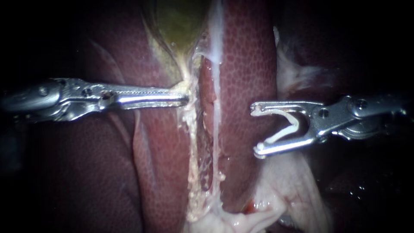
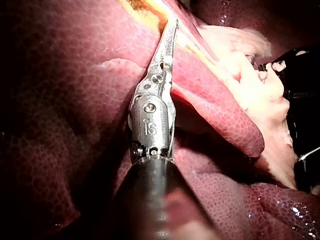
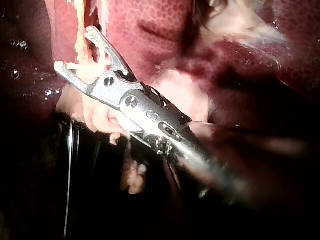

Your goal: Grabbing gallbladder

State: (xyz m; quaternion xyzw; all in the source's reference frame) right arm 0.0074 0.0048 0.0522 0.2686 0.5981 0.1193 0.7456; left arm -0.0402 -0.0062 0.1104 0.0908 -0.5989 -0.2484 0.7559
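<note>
1. Gripping now: left instrument [image 1: 183, 98] comes in level from the left. Its jaws are pressed together, tips pinching the pale yellowish tissue at the narrow lower end of the gallbladder [image 1: 179, 19].
2. Gallbladder is the green-yellow sac at top centre of the endoscope view, lying between lobes of the liver [image 1: 246, 64]. It tapers down to the point where the left tips bite.
3. A pale strand [image 1: 192, 142] of ragged tissue runs down from that grip point along the groove in the liver.
4. Left wrist view agrees: left instrument [image 2: 173, 27] has its jaws together, tips buried in yellowish tissue just ahead.
5. Right instrument [image 1: 257, 131] comes in from the right and sits over the liver, well apart from the gallbladder. Its jaws stand wide apart with a white clip [image 1: 290, 125] seated between them, touching both.
6. Right wrist view: right instrument [image 3: 74, 48] shows the same wide spread.
7. Whitish fatty tissue [image 1: 297, 190] lies below the right jaws.
8. Writing: stamped marks [image 2: 149, 127] show on the left instrument's wrist housing; not read off.
</note>
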